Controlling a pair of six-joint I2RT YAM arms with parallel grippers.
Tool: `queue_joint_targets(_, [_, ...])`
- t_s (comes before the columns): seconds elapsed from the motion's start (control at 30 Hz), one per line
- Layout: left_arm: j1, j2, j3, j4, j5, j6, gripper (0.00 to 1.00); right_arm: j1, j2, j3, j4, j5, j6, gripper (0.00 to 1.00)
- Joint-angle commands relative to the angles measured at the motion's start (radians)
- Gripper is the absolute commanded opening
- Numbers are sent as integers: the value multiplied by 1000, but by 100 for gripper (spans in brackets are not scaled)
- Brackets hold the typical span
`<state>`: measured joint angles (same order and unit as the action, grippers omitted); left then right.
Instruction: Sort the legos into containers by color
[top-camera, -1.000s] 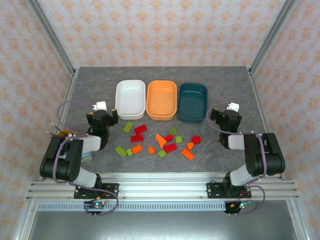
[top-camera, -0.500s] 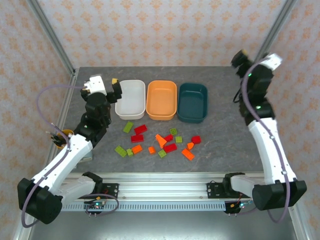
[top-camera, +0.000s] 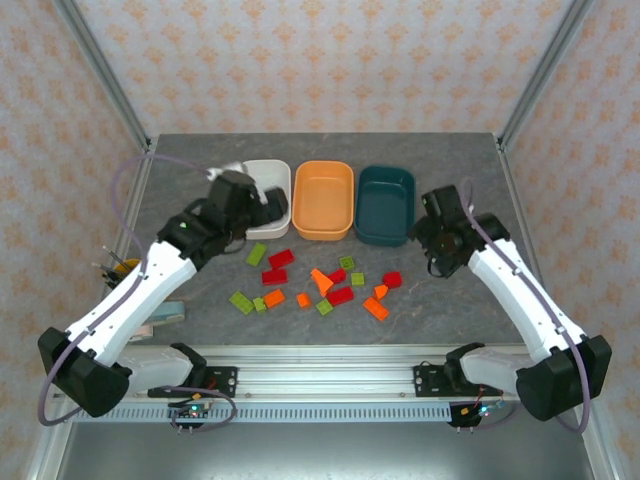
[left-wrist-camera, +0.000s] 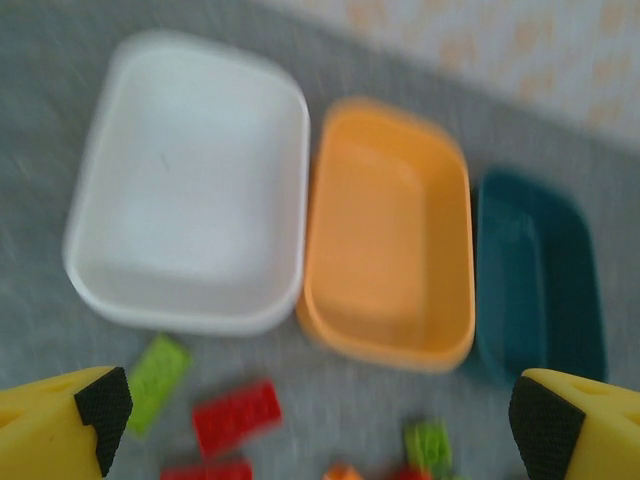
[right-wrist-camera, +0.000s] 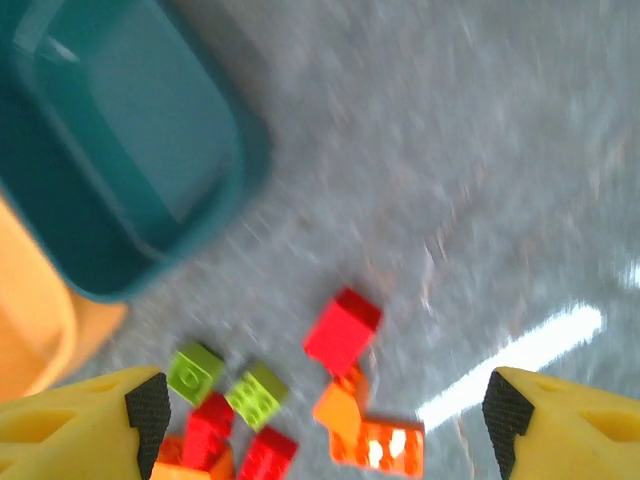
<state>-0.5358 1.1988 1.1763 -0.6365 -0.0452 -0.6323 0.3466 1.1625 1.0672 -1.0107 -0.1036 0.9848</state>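
I'm looking down on a matte, grey-speckled table (top-camera: 450, 160) with three smooth, rounded-rectangular plastic containers side by side at the back: a white tub (left-wrist-camera: 190, 190), an orange tub (top-camera: 323, 200) and a dark teal tub (top-camera: 385, 205). My left gripper (left-wrist-camera: 320, 415) hangs over the white tub's near edge and my right gripper (right-wrist-camera: 326, 408) sits just right of the dark teal tub, each with its yellow, black-padded fingers spread wide and gripping nothing. The legos (top-camera: 320, 280), small glossy studded bricks in red, orange and light green, lie scattered on the table in front of the tubs.
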Motion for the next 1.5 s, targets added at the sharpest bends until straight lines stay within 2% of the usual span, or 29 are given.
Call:
queue_joint_targets(0.0, [-91, -57, -51, -76, 90, -16, 99, 0, -11, -70, 16, -124, 191, 83])
queue_joint_targets(0.3, [-293, -117, -185, 23, 74, -90, 97, -1, 143, -243, 245, -318, 344, 83])
queue_joint_targets(0.63, [-381, -113, -193, 88, 43, -95, 100, -6, 293, -241, 367, -357, 341, 80])
queue_joint_targets(0.77, [-393, -106, -179, 85, 30, -93, 100, -9, 339, -235, 391, -363, 346, 74])
queue_joint_targets(1.1, [-405, -105, -161, 77, 12, -101, 100, -11, 370, -198, 364, -314, 332, 42])
queue_joint_targets(1.2, [-404, -112, -144, 66, -9, -114, 100, -5, 301, -135, 249, -229, 275, 40])
queue_joint_targets(1.33, [-394, -99, -77, 48, -43, -121, 100, 11, 225, 20, 136, -99, 120, 40])
queue_joint_targets(1.47, [-312, -47, -10, 42, 5, -148, 100, 11, 333, 205, 107, -71, -32, 40])
